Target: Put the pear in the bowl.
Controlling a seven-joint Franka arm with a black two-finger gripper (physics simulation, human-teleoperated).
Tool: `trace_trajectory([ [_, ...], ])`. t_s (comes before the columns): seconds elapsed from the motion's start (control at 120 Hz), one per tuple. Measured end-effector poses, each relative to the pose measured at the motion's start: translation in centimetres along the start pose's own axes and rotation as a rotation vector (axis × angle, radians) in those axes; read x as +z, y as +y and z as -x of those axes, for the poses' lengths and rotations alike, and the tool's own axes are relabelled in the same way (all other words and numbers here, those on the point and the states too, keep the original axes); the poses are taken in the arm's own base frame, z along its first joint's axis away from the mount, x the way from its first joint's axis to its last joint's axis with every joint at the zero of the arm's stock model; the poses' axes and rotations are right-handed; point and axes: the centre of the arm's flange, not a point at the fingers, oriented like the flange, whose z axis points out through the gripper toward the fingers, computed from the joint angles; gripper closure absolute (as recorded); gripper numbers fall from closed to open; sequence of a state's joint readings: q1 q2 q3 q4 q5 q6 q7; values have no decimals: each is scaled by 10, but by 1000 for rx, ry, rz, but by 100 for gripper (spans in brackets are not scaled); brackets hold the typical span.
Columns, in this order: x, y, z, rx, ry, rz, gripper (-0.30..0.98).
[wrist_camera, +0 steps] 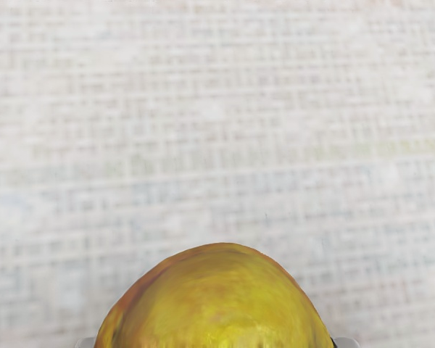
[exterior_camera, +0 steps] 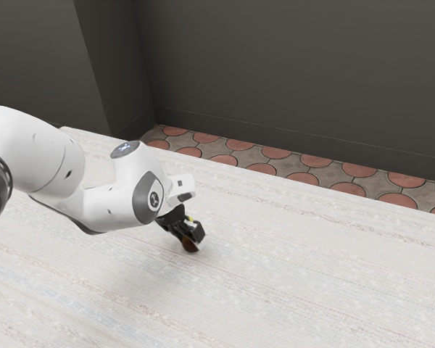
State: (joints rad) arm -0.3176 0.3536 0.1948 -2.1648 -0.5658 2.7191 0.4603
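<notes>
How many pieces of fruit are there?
1: a yellow pear with reddish-brown patches, held in the black two-finger gripper. Another could be hidden behind the white arm.

smooth white rounded arm (exterior_camera: pixel 51 156), dark grey joint caps (exterior_camera: pixel 143 194), round emblems (exterior_camera: pixel 154 200), black hand (exterior_camera: pixel 191 241)

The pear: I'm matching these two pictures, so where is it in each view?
Exterior view: the pear is at the gripper, below centre, slightly toward the view's left.
Wrist view: large, at the middle of the lower edge.
Shared landmark: the pale, streaked tabletop.
</notes>
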Motion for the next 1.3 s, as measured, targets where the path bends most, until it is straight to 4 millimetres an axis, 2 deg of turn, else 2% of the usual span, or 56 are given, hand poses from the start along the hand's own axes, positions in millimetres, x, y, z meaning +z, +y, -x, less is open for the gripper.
trace_trajectory([
  [0.15,-6,2,-3,26,15,-1,40],
  [0.242,-27,5,-7,42,44,6,47],
  [0.292,-43,-4,-8,37,62,0,50],
  [0.417,-82,-54,-3,-7,91,-48,59],
  [0.483,-97,-91,1,-40,94,-91,64],
  [0.608,-143,-168,11,-107,110,-182,72],
  [0.692,-163,-197,11,-122,110,-227,75],
  [0.8,-168,-227,5,-135,86,-286,72],
  [0.875,-159,-240,-1,-139,57,-316,70],
  [1.0,-137,-242,-11,-132,13,-325,68],
  [1.167,-124,-252,-5,-161,-20,-323,65],
  [1.3,-123,-252,-5,-164,-26,-310,41],
])
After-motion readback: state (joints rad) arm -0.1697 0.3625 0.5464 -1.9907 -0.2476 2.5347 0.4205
